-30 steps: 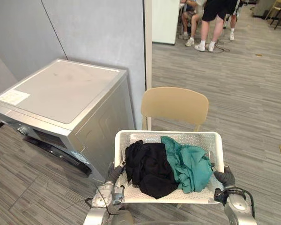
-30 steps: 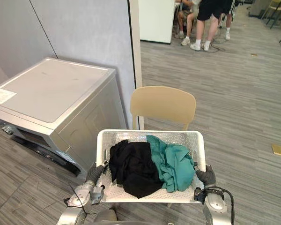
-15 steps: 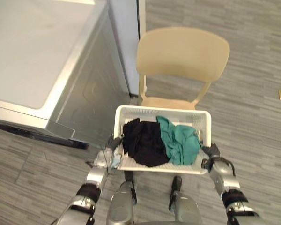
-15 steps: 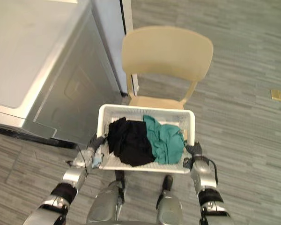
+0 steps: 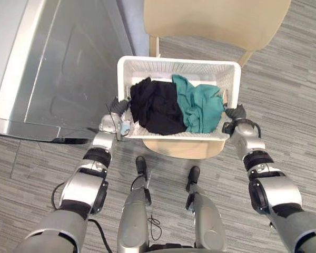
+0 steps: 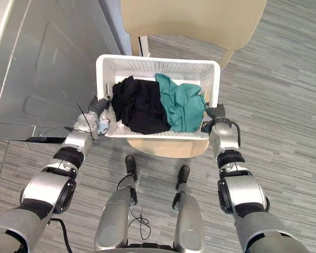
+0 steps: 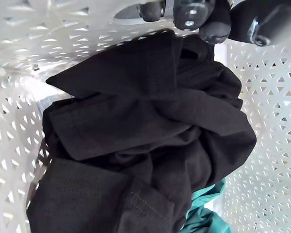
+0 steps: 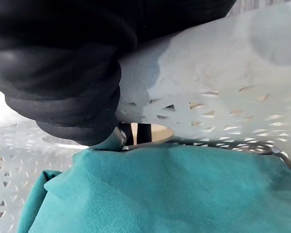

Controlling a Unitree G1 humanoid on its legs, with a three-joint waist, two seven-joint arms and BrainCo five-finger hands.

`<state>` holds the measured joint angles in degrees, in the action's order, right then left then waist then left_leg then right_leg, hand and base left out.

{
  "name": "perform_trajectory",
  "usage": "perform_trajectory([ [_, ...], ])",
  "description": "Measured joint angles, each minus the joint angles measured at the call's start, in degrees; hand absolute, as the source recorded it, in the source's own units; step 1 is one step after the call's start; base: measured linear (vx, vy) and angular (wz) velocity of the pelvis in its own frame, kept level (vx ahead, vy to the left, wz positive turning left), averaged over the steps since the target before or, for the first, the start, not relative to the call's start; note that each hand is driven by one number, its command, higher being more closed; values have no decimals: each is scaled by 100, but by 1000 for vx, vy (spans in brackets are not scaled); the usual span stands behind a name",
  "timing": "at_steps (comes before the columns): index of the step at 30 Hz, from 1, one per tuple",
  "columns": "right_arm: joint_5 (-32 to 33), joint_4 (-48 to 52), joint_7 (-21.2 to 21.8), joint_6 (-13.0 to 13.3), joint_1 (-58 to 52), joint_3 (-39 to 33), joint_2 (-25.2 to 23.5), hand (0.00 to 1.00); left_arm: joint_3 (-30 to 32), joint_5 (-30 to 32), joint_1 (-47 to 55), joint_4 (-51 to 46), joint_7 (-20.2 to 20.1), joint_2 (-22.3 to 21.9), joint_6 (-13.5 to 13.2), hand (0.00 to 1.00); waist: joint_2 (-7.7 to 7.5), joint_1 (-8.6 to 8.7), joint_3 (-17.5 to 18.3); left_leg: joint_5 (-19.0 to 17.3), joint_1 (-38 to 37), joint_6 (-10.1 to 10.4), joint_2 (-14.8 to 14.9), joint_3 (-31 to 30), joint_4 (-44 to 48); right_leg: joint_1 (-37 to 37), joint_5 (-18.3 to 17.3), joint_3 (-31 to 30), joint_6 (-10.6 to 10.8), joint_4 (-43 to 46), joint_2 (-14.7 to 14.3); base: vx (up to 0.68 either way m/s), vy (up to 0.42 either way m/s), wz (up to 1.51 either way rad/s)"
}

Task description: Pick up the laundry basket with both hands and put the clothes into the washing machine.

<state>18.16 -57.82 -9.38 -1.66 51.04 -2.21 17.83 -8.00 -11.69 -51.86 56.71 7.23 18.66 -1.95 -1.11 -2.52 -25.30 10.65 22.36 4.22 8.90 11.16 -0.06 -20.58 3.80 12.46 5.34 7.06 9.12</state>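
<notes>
A white perforated laundry basket (image 5: 176,62) hangs between my two hands above a beige chair's seat (image 5: 181,149). A black garment (image 5: 155,105) lies in its left half and a teal garment (image 5: 200,103) in its right half. My left hand (image 5: 118,107) is curled over the left rim; its dark fingertips (image 7: 184,9) reach inside beside the black garment (image 7: 145,121). My right hand (image 5: 235,113) clasps the right rim (image 8: 208,82), with the teal garment (image 8: 160,189) just past it.
The grey washing machine (image 5: 68,63) stands close on the left, its side panel facing the basket. The chair's beige backrest (image 5: 216,21) rises behind the basket. Grey wood-look floor (image 5: 295,95) spreads to the right.
The camera has tipped down, so the view now looks straight onto the basket and my arms. Both hands keep their hold on the basket's sides; the clothes lie as before.
</notes>
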Motion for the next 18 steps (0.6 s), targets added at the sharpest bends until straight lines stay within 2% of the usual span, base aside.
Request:
perform_trajectory([
  [3,-2,0,-28,17,49,18,-11,100,27,21,-71,1,25,33,9,100,0,9,0,54,11,76,10,32,-125,-89,0,-21,0,2,-2,14,-8,-5],
  [4,-16,-1,-29,18,94,28,-11,100,51,91,-117,0,25,58,14,100,2,18,-1,113,10,24,14,40,-216,-125,1,-19,-2,3,-12,0,0,0],
  [6,-20,-1,-29,26,118,31,-30,100,93,134,-157,-1,25,51,15,100,1,18,-1,168,1,83,13,62,-340,-165,2,-8,-4,5,-17,0,0,0],
  [18,-82,-306,52,149,278,19,-50,100,215,349,-158,13,31,-38,25,100,-10,16,-6,224,-97,42,7,181,-513,-179,4,-54,-4,1,-21,7,-4,-2],
])
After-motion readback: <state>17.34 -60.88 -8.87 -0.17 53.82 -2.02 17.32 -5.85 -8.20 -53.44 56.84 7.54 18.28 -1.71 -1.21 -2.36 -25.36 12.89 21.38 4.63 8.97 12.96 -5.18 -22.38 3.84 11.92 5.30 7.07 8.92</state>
